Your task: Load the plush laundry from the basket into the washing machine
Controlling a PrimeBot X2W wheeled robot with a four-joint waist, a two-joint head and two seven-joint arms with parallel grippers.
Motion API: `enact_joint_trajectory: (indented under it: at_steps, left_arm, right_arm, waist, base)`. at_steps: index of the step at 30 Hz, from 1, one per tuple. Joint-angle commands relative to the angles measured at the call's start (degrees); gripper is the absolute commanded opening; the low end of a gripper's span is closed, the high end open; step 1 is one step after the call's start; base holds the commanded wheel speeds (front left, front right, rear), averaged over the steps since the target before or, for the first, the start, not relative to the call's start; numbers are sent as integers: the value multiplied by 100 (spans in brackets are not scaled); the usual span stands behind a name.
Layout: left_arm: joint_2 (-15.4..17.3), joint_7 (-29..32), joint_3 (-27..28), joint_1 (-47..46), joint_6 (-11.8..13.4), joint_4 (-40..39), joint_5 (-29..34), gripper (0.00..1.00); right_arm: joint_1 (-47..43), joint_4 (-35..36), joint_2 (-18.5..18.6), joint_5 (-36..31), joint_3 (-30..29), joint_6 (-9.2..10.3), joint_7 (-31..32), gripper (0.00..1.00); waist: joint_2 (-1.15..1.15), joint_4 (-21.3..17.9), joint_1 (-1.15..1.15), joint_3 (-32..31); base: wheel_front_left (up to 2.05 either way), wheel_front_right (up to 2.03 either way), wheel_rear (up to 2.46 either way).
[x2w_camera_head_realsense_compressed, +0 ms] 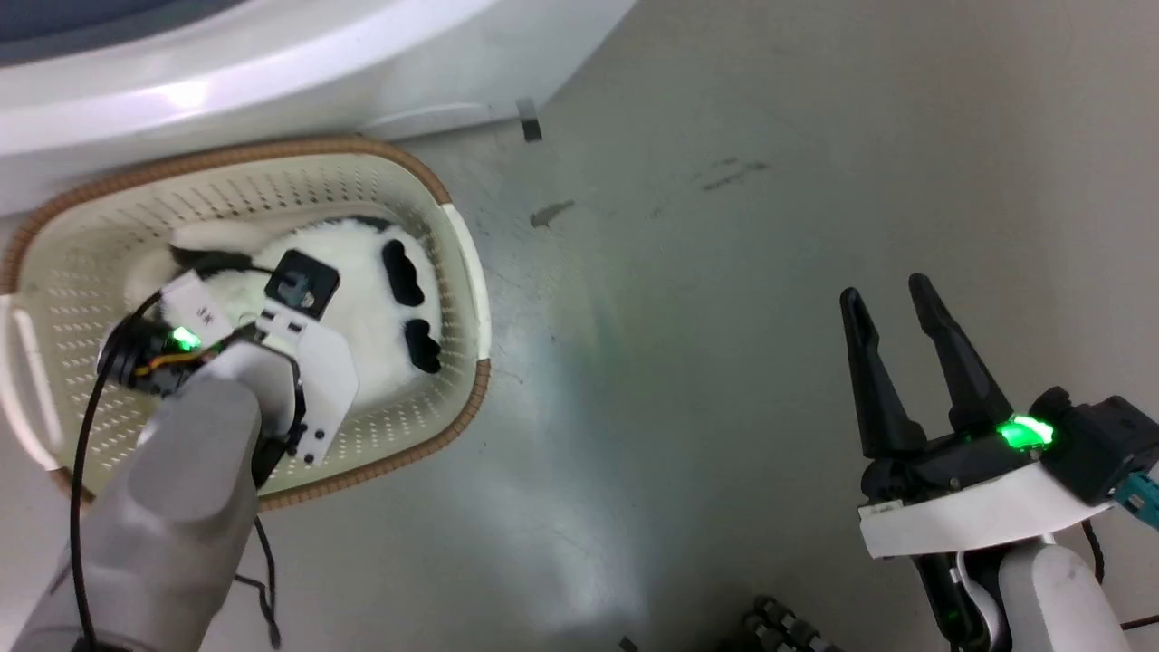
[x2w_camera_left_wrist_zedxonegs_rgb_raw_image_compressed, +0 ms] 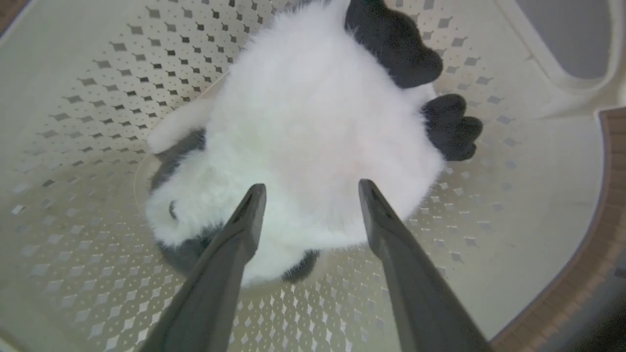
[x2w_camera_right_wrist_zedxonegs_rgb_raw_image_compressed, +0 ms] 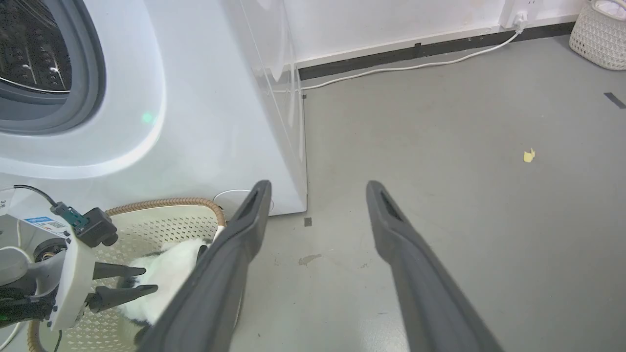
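Note:
The plush laundry (x2w_camera_left_wrist_zedxonegs_rgb_raw_image_compressed: 318, 122), a fluffy white toy with black limbs, lies on the floor of the cream basket (x2w_camera_head_realsense_compressed: 457, 263), which stands against the washing machine (x2w_camera_right_wrist_zedxonegs_rgb_raw_image_compressed: 195, 98). My left gripper (x2w_camera_left_wrist_zedxonegs_rgb_raw_image_compressed: 310, 188) hangs open inside the basket just above the toy, its fingers straddling the white body without closing on it. In the right wrist view the left gripper (x2w_camera_right_wrist_zedxonegs_rgb_raw_image_compressed: 139, 281) also stands open beside the plush laundry (x2w_camera_right_wrist_zedxonegs_rgb_raw_image_compressed: 171, 274). The washer's grey door seal and steel drum (x2w_camera_right_wrist_zedxonegs_rgb_raw_image_compressed: 29, 49) are visible at the upper left. My right gripper (x2w_camera_head_realsense_compressed: 896, 303) is open and empty over the bare floor, right of the basket.
Grey floor (x2w_camera_head_realsense_compressed: 724, 272) stretches to the right of the basket, with small tape marks and a yellow scrap (x2w_camera_right_wrist_zedxonegs_rgb_raw_image_compressed: 528, 155). A white cable (x2w_camera_right_wrist_zedxonegs_rgb_raw_image_compressed: 406, 66) runs along the wall base. A woven white basket (x2w_camera_right_wrist_zedxonegs_rgb_raw_image_compressed: 599, 34) stands in the far corner.

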State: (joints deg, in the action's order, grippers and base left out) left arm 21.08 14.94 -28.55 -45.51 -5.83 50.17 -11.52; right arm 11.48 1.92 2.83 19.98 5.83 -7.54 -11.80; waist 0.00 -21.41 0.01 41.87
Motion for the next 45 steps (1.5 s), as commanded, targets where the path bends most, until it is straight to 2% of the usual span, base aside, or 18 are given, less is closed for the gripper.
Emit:
enact_joint_trajectory:
  at_steps: [1, 16, 17, 18, 22, 28, 36, 45]
  left_arm:
    - [54, 28, -89, -190, -33, 109, 14, 100]
    - [322, 284, -734, -1095, -74, 1209, -233, 100]
    - [352, 259, -767, -1127, -78, 1279, -252, 65]
    - [379, 217, -780, -1154, -79, 1346, -291, 0]
    - [497, 166, -935, -1252, -108, 1617, -368, 0]
    - [575, -187, -848, -1153, 6, 1667, -515, 0]
    - [209, -896, -754, -765, 95, 1660, -756, 0]
    - [-313, -2116, -682, -124, 212, 1612, -987, 0]
  right_arm:
    - [123, 43, 4, 63, 13, 4, -63, 100]
    - [214, 140, 4, 439, 78, 5, -243, 100]
    - [231, 123, 5, 470, 94, 5, -255, 100]
    - [250, 106, 5, 500, 117, 5, -267, 100]
    - [335, 95, 5, 588, 167, 5, -314, 100]
    - [465, 22, 5, 512, 208, 5, -319, 100]
    - [374, -120, 5, 47, -9, 5, -319, 100]
    - [33, -192, 5, -392, -258, 5, -319, 100]
  waist:
    - [0, -66, -1, 103]
    - [0, -411, -1, 795]
    - [0, -445, -1, 820]
    - [0, -483, -1, 836]
    - [0, -618, -1, 885]
    - [0, -705, -1, 618]
    - [0, -291, -1, -283]
    - [0, 280, -1, -1558]
  base:
    - [0, 0, 0]
    - [0, 0, 0]
    - [0, 0, 0]
    - [0, 0, 0]
    - [0, 0, 0]
    - [0, 0, 0]
    - [0, 0, 0]
    - [0, 0, 0]
